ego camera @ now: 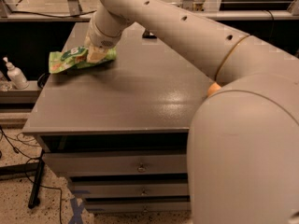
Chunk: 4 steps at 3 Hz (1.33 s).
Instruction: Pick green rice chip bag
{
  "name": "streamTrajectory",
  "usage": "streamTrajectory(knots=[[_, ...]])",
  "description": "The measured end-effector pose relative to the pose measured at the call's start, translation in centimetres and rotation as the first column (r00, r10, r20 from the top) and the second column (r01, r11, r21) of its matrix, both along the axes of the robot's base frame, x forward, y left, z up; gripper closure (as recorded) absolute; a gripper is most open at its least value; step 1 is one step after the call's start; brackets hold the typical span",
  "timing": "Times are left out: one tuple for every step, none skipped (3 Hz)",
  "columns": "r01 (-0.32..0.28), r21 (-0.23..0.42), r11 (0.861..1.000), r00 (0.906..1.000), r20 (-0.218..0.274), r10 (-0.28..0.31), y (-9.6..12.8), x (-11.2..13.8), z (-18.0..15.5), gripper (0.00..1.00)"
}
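Camera view, bag (64, 60) lying left-right, end effector (96, 55) atop

Hand (96, 56) at green rice chip bag (65, 60); bare tabletop (140, 97) alongside.

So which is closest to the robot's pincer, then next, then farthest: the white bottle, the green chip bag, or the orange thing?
The pincer is at the table's back left.
1. Green chip bag: right under it, touching.
2. White bottle: off the table's left side, lower down.
3. Orange thing: far right, peeking from behind the arm.
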<state>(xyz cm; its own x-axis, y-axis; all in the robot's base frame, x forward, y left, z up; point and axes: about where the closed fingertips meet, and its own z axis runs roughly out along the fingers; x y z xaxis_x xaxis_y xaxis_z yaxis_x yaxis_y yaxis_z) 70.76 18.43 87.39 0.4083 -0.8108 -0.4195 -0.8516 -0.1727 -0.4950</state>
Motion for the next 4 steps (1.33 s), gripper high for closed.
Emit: streamTrajectory(knots=[[0.020, -0.001, 1.000, 0.9998, 0.009, -0.020, -0.3, -0.2, 0.4, 0.92], [0.027, 0.037, 0.999, 0.9995, 0.016, -0.027, -0.6, -0.4, 1.1, 1.00], [0.017, 0.076, 0.997, 0.9980, 0.060, -0.022, -1.2, -0.6, 3.5, 1.00], [0.006, 0.124, 0.992, 0.9917, 0.126, -0.022, -2.3, -0.9, 6.8, 1.00]])
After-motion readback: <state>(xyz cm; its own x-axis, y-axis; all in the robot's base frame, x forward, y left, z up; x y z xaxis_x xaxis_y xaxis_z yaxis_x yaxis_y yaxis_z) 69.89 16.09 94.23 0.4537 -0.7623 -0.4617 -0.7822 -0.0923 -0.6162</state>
